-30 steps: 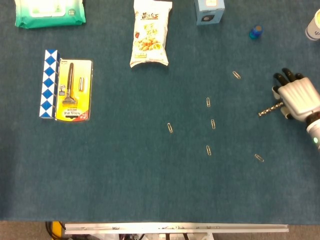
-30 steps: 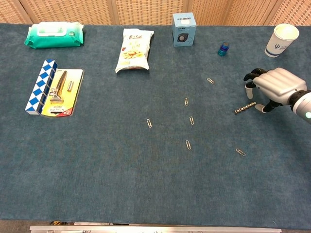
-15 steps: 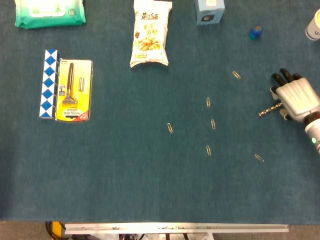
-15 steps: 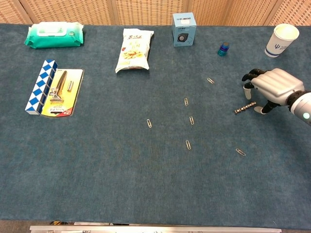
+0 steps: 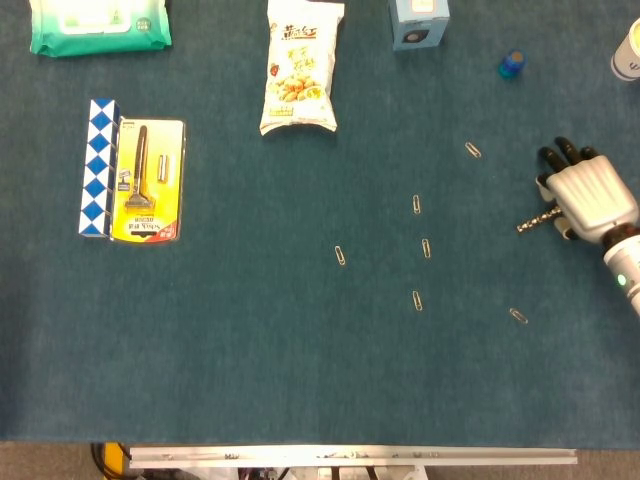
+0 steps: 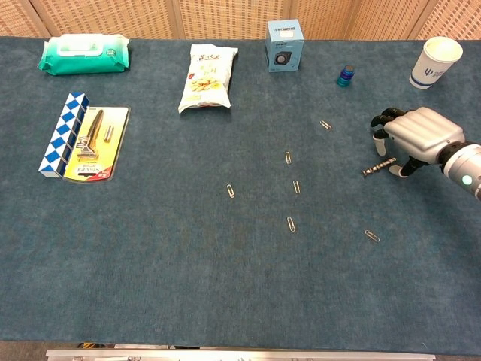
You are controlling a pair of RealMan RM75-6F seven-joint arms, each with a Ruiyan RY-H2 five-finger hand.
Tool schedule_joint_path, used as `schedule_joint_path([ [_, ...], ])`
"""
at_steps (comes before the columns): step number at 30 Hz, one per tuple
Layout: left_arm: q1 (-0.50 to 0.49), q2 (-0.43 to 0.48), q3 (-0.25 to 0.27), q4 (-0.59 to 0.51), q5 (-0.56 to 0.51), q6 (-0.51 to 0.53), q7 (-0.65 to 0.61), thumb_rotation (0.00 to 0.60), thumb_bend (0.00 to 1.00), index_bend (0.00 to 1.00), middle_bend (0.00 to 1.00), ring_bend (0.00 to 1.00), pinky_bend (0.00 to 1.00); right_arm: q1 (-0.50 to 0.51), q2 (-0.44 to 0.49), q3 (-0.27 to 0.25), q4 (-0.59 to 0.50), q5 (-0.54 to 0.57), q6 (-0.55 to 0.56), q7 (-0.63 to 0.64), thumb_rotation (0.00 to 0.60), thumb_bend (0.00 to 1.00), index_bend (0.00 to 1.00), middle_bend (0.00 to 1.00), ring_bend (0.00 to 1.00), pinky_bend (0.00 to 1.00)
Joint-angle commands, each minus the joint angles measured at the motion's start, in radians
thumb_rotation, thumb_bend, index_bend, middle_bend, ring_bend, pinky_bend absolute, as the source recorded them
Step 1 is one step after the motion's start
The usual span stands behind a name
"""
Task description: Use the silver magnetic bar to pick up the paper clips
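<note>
Silver and small, the magnetic bar (image 6: pixel 378 167) lay on the blue table cloth (image 5: pixel 250 380) at the right side of the frame. The right hand (image 6: pixel 415 136) sat right over its far end. The fingers (image 6: pixel 382 124) curled down around that end, with the thumb on the near side. I could not tell if they had closed on the bar or only stood around it. Most of the bar stuck out to the lower left, away from the hand, and it looked flat on the cloth.

I think the step was grabbing the bar. No clip had been picked up so far. Next, the hand would need to squeeze the bar tight, lift it, and carry it left to the clips.

The paper clips (image 5: pixel 426 248) were spread out in the middle right of the frame, all apart from each other. One clip (image 5: pixel 473 150) lay to the upper left of the hand, near it. Another clip (image 5: pixel 518 316) lay below the bar. That one and the upper one looked like the closest to go for first.

The left hand did not show in either view.
</note>
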Motion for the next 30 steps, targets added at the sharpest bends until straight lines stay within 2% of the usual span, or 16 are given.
schedule_joint_path([
  [1,0.000,0.000,0.000,0.000,0.000,0.000,-0.001,0.600,0.18,0.50,0.52,0.57,0.73,0.000,-0.001,0.000,0.001,-0.001,0.001,0.000,0.600,0.22,0.51,0.17,0.09,0.27],
  [16,0.000,0.002,0.001,-0.002,-0.003,-0.004,0.000,0.600,0.18,0.50,0.52,0.57,0.73,0.002,-0.014,0.001,0.021,0.007,-0.006,-0.009,0.600,0.23,0.55,0.17,0.09,0.27],
  [30,0.001,0.005,0.000,-0.003,-0.002,0.000,-0.004,0.600,0.18,0.50,0.52,0.57,0.73,0.015,-0.012,0.009,0.010,0.031,-0.027,-0.031,0.600,0.29,0.55,0.17,0.09,0.27],
])
